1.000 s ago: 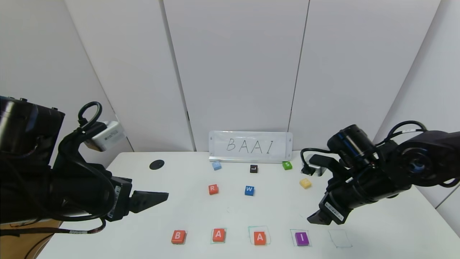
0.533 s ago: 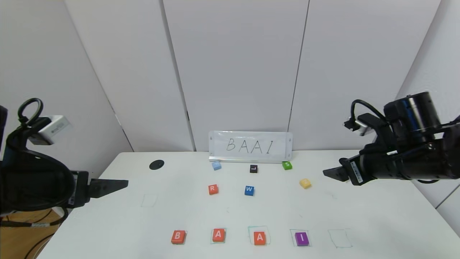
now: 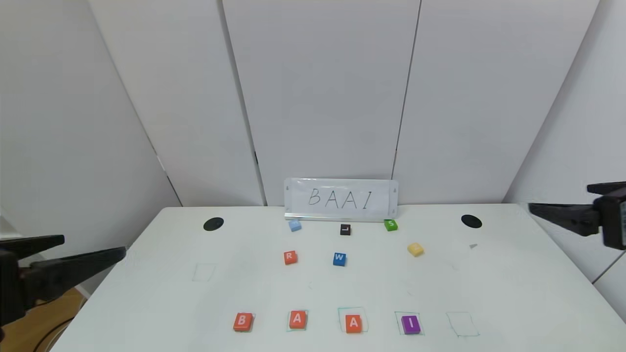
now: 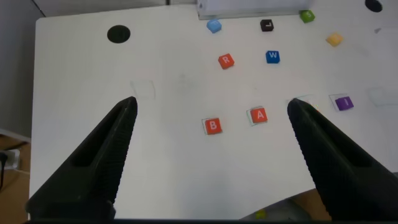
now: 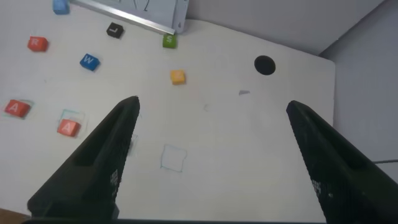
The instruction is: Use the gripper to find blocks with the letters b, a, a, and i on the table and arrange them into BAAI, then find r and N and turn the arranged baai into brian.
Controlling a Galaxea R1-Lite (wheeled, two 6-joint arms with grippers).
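Four letter blocks lie in a row along the near edge of the white table (image 3: 161,303), the row running left to right: orange-red B (image 3: 243,321), A (image 3: 297,319), A (image 3: 353,323) and purple I (image 3: 411,324), letters upright toward the robot. The orange-red R (image 3: 290,257) sits mid-table beside a blue W (image 3: 339,259). The left end effector (image 4: 211,158) hangs off the left edge, fingers spread and holding nothing; the right end effector (image 5: 214,158) hangs off the right edge, likewise spread.
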